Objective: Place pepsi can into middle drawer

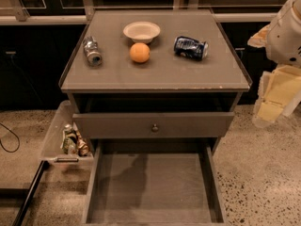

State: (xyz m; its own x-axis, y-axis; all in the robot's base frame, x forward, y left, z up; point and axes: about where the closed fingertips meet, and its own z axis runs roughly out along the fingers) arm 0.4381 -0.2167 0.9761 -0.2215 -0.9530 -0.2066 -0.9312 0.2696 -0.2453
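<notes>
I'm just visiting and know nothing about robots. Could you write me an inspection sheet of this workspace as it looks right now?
Surface: grey cabinet top, with four things resting on it.
Job's things: pepsi can lying on its side at the top's right; middle drawer pulled open, floor bare.
Clutter: silver can on its side, paper bowl, orange; clear bin of small items at left.
Grippers: gripper beside the cabinet's right edge, apart from the pepsi can.
Cables: dark cable on the floor, far left.
Surroundings: speckled floor; knobbed drawer slightly out.
</notes>
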